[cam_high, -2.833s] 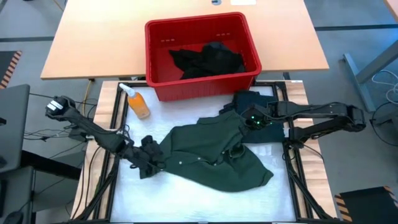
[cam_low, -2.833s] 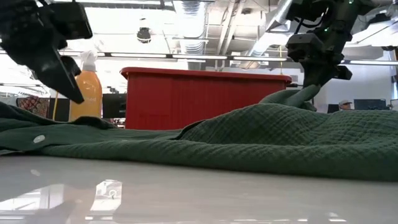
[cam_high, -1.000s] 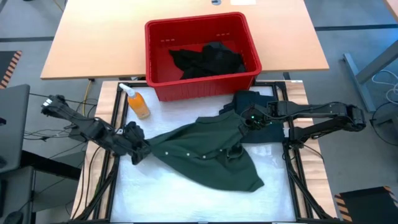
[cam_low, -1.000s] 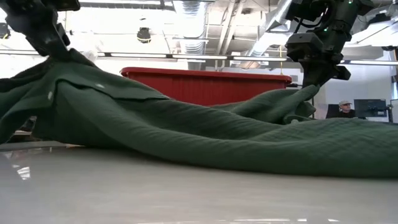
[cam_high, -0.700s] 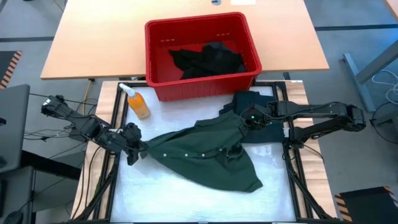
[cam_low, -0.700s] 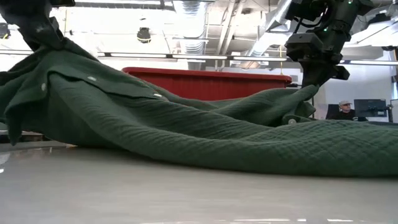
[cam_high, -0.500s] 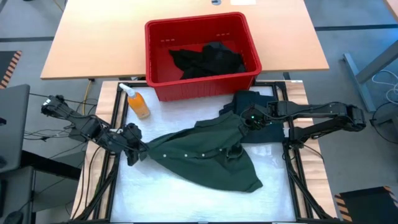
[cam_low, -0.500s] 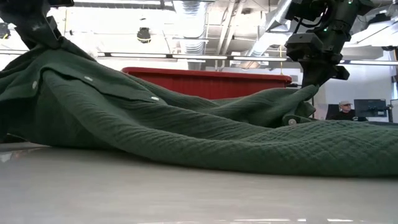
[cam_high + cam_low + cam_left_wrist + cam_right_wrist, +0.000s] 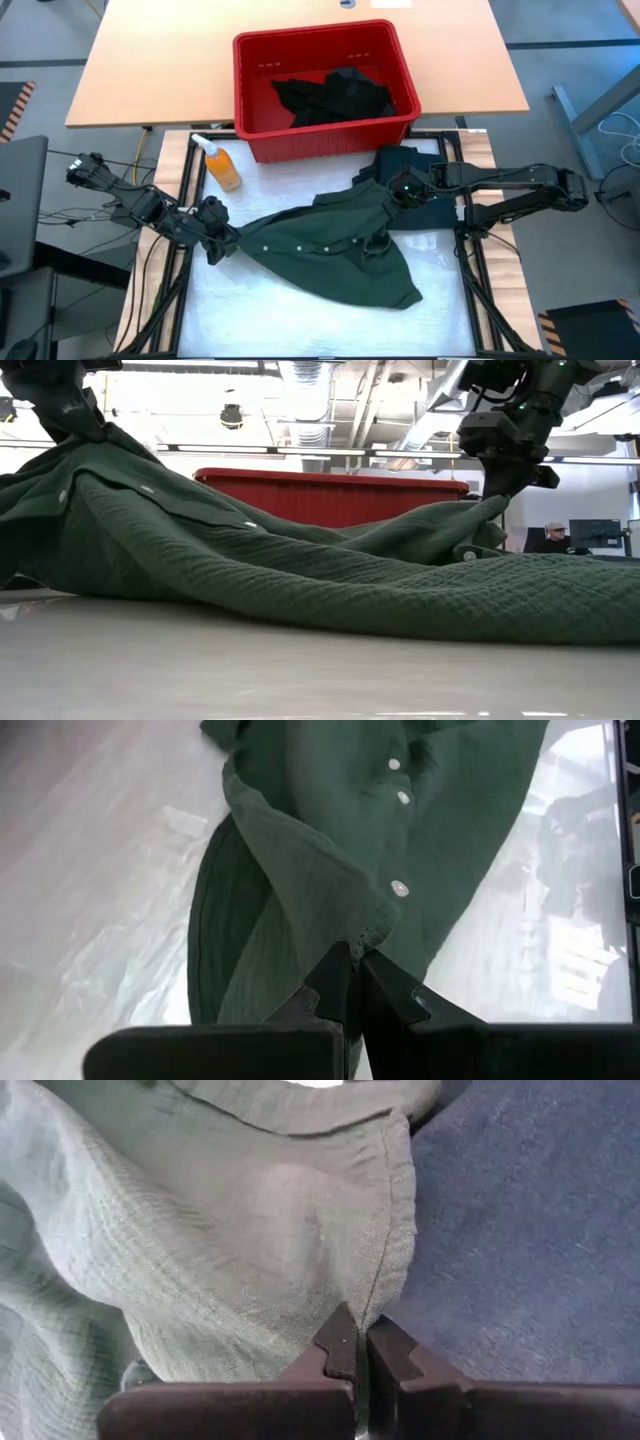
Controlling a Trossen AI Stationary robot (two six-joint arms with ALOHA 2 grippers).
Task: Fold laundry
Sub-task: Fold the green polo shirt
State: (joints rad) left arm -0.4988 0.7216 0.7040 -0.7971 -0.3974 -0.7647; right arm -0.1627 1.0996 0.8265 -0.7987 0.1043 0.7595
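Note:
A dark green button shirt lies stretched across the white table top between my two grippers, its lower part resting on the table. My left gripper is shut on the shirt's left end. My right gripper is shut on its far right end, above a folded dark blue cloth. More laundry, black garments, lies in the red bin. My left gripper pinches the corner of the shirt's buttoned front edge between its two fingers, just past the last button. That end is raised off the table, and the cloth slopes down from it toward the middle. My right gripper pinches a stitched hem edge of the shirt between its two fingers, coming from above. That end is held a little off the table, over the dark blue cloth, and the cloth falls away from it in slack folds.
The red bin stands at the table's far edge, in the middle. An orange spray bottle stands at the far left, close to my left arm. Black frame rails run along the table's left and right sides. The near part of the white top is bare.
My left gripper has gone a little toward the table's left edge with the shirt's buttoned corner still held. The shirt's left end has followed it and drawn out narrower. The right end and my right gripper have stayed in place.

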